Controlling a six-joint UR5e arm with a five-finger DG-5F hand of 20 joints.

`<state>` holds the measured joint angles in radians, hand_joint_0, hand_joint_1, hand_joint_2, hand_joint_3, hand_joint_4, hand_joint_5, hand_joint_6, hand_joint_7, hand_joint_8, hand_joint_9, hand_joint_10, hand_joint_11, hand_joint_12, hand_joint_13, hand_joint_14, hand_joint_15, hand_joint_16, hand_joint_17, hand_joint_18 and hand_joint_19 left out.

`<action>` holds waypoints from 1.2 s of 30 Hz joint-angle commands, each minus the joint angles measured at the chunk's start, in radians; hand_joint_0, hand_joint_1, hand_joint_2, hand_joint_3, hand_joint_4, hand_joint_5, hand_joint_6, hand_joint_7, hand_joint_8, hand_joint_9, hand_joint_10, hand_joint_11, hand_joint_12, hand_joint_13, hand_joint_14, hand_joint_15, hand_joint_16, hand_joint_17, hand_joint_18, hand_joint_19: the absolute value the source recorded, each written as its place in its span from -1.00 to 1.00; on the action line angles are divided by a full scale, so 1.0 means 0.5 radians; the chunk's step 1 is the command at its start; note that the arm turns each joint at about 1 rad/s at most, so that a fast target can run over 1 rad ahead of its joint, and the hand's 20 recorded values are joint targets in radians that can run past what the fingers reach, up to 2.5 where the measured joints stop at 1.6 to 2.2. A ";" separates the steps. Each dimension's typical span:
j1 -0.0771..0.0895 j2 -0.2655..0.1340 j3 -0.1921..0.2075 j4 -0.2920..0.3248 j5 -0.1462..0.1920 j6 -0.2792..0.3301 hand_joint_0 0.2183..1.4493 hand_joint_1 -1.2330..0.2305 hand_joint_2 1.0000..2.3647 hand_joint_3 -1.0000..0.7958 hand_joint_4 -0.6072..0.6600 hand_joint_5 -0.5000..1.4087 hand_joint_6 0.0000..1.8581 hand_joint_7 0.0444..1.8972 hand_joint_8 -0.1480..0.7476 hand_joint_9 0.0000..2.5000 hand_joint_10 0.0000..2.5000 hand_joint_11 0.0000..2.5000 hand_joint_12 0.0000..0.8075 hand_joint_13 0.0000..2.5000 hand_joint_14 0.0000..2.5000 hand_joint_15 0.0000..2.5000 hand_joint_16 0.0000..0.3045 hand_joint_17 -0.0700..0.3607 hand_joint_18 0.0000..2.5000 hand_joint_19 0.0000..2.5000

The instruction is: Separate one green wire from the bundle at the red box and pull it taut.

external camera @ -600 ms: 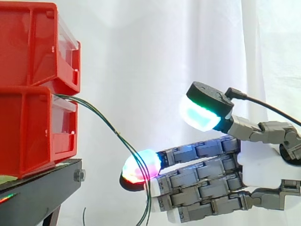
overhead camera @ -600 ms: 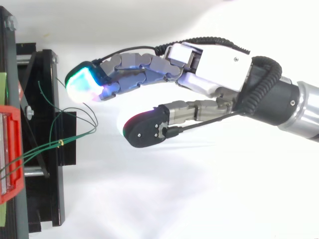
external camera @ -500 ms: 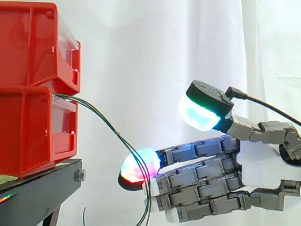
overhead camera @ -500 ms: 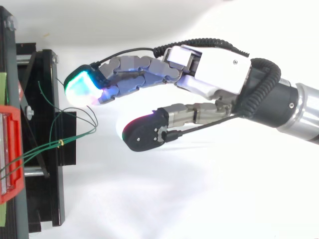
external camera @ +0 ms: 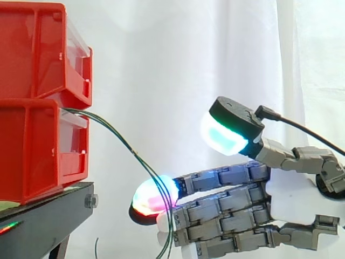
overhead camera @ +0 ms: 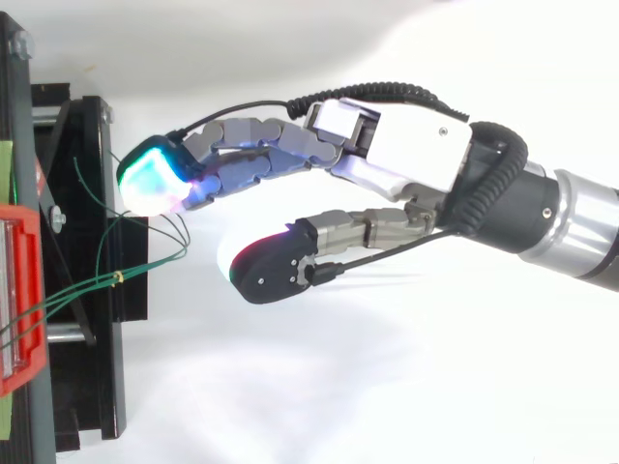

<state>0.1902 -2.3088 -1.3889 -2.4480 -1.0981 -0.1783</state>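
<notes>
- Side view: noted green wires (external camera: 116,135) leaving the lower of two stacked red bins (external camera: 32,145) at left, arcing down rightward and hanging across a glowing fingertip; contact impossible to tell.
- Found hand (external camera: 291,189) at right, fingers (external camera: 226,175) stretched leftward, released, grasping nothing; thumb raised apart above.
- Top view: saw hand (overhead camera: 416,155) entering from right, fingers straight, tip just beside loose wire ends off black stand (overhead camera: 97,387).

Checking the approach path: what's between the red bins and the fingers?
Side view: only the green wires, sagging from the lower bin down across the fingertips, with the white curtain behind. The hand is open.
</notes>
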 commanded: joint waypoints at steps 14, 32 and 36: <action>0.015 -0.190 0.222 0.042 0.012 0.001 -0.52 -0.07 -1.00 -0.44 0.47 -0.66 -0.46 -0.24 0.01 -0.46 -1.00 -0.85 -0.11 -0.59 -1.00 -0.87 -0.64 -0.11 -0.64 -0.81; 0.015 -0.190 0.222 -0.010 0.003 0.090 -0.51 -0.07 -1.00 -0.44 0.50 -0.65 -0.46 -0.18 0.01 -0.44 -1.00 -0.83 -0.11 -0.58 -1.00 -0.86 -0.65 -0.11 -0.63 -0.80; 0.018 -0.190 0.225 -0.010 0.000 0.090 -0.49 -0.08 -1.00 -0.44 0.52 -0.64 -0.46 -0.12 0.01 -0.44 -1.00 -0.82 -0.12 -0.58 -1.00 -0.86 -0.65 -0.12 -0.62 -0.81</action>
<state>0.1983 -2.4038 -1.2776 -2.4532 -1.0971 -0.1335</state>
